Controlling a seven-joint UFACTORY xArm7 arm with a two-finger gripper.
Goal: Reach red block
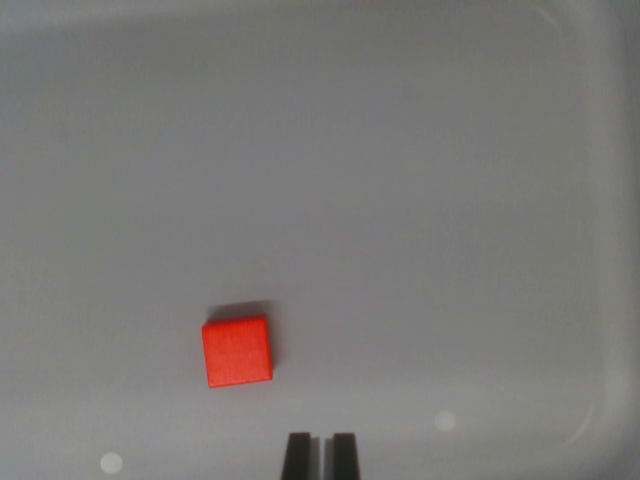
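Note:
A small red block (237,351) lies flat on a pale grey surface, in the lower left-centre of the wrist view. My gripper (321,455) pokes in at the bottom edge as two dark fingertips (297,456) standing close together with only a narrow slit between them and nothing held. The block sits up and to the wrist view's left of the fingertips, apart from them.
The grey surface (330,180) has a raised, rounded rim (612,250) along the wrist view's right side and top right corner, like a tray wall. Two small pale spots (445,421) mark the floor near the bottom.

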